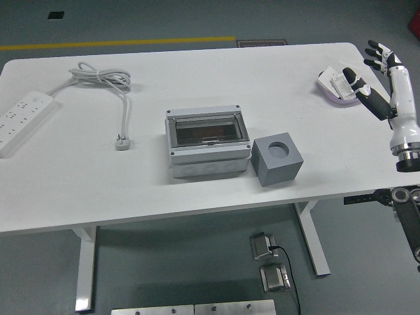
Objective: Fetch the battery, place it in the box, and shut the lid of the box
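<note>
The right hand (pixel 379 77), fingers spread and empty, hovers just right of the purple tray (pixel 327 87) holding the battery (pixel 342 83).

The box (pixel 209 143) sits near the middle of the desk (pixel 79 190), and everything else is placed from it. Just right of the box, almost touching its lower right corner, stands the cube block (pixel 277 159). Well left of the box lies the plug (pixel 122 142), its cable (pixel 105 77) running back and left to the power strip (pixel 23 118) at the desk's left edge. Far right and behind the box, a tray (pixel 335 90) holds small packets (pixel 342 82); the right hand (pixel 380 79) hovers just right of that tray.
</note>
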### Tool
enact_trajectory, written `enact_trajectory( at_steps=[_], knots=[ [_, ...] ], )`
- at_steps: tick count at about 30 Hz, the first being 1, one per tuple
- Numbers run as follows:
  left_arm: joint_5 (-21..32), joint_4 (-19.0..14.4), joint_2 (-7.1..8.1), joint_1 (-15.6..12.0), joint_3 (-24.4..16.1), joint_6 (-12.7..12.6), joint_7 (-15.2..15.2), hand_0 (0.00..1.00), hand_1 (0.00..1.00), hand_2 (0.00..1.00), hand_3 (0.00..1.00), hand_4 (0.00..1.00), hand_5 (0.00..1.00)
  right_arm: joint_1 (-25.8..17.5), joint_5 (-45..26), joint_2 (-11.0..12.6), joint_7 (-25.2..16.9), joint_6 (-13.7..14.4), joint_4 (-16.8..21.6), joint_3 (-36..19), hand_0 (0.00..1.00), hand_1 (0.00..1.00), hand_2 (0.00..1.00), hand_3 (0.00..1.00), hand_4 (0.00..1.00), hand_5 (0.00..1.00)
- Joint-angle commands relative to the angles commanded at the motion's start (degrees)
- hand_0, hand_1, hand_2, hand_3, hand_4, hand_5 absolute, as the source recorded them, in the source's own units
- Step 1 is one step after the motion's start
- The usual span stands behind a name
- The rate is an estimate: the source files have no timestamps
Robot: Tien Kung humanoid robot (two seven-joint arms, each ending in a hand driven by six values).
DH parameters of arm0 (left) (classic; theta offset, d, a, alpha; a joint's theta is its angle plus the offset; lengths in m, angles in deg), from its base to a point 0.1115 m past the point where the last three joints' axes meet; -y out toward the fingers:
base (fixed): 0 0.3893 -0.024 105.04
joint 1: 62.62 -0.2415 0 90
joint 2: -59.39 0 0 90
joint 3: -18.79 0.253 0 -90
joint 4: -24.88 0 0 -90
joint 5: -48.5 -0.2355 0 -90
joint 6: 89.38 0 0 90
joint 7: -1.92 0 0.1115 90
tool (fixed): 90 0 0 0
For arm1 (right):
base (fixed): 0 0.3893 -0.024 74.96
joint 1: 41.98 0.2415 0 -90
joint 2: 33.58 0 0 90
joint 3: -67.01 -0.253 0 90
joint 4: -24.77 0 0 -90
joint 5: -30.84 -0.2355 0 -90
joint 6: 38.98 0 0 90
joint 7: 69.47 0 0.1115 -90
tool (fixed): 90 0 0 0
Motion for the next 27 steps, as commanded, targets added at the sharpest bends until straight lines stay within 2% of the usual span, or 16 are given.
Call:
enact_trajectory(
  at_steps=[2,3,20,21,26,27],
  knots=[
    [0.12,0.00,0.01,0.05,0.08,0.02,-0.05,0.613,0.627,0.611,0.600,0.629,0.144,-0.04,-0.29,0.07,0.02,-0.14,0.02,-0.07,0.882,0.820,0.891,0.972,0.998,0.899],
    [0.17,0.00,0.00,0.07,0.10,0.02,-0.05,0.613,0.637,0.612,0.600,0.630,0.144,-0.04,-0.40,0.11,0.04,-0.19,0.04,-0.10,0.919,0.852,0.887,0.998,0.998,0.998],
    [0.21,0.00,-0.25,0.29,0.01,-0.47,-0.14,0.624,0.687,0.634,0.599,0.630,0.146,-0.29,-0.77,0.70,-0.12,-0.49,0.64,-0.80,0.982,0.892,0.904,0.998,0.998,0.998],
    [0.26,0.00,-0.24,0.32,0.06,-0.39,-0.11,0.629,0.691,0.646,0.599,0.631,0.145,-0.27,-0.84,0.71,-0.12,-0.44,0.60,-0.79,0.998,0.898,0.924,0.958,0.998,0.998],
    [0.48,0.00,-0.19,0.28,0.22,-0.11,0.08,0.629,0.691,0.646,0.599,0.631,0.145,-0.55,-1.26,0.62,0.07,-0.51,0.35,-1.15,0.998,0.898,0.924,0.958,0.998,0.998],
    [0.46,0.00,-0.18,0.26,0.18,-0.13,0.12,0.626,0.656,0.623,0.600,0.631,0.146,-0.63,-1.29,0.59,0.12,-0.56,0.35,-1.24,0.998,0.895,0.924,0.922,0.998,0.998]
  ],
)
